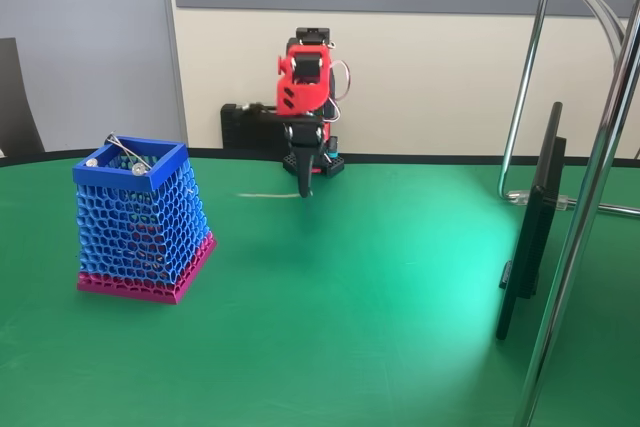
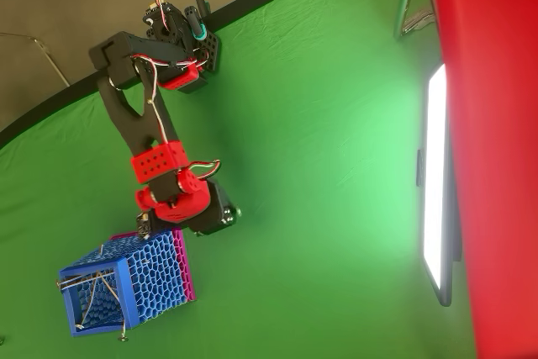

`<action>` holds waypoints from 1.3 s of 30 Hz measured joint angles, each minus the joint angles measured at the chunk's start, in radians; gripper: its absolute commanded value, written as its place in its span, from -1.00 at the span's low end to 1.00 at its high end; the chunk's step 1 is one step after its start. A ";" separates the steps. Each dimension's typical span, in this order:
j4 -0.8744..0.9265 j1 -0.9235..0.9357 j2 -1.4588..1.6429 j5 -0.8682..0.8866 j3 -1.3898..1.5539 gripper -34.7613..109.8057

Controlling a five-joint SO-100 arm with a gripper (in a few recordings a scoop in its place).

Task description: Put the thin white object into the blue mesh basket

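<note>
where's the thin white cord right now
In the fixed view the cord is held above the green table, sticking out left from the end effector's closed tip, and right of the blue basket, farther back.

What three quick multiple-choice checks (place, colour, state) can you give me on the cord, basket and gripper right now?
1. Where does the thin white object lie?
A. in the basket
B. in the gripper
C. on the screen

2. What colour is the base band of the blue mesh basket?
A. yellow
B. white
C. magenta

3. How is the gripper posed?
A. pointing down at the table with the strand's end in its grip
B. over the basket
C. raised high

Answers: B, the strand is held above the cloth; C, magenta strip under the mesh; A, the tip hangs above the table with the strand.
</note>
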 measured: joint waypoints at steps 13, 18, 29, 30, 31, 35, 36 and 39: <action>-0.584 0.123 0.241 -0.123 -0.035 -0.51; -0.845 0.190 0.261 -0.054 0.078 -0.51; -0.983 0.333 0.210 0.265 0.089 -0.51; -0.983 0.344 0.206 0.291 0.081 -0.51; -0.983 0.351 0.201 0.302 0.080 -0.51; -0.983 0.394 0.160 0.442 0.071 -0.51; -0.983 0.407 0.156 0.465 0.071 -0.51; -0.991 0.434 0.156 0.532 0.084 -0.51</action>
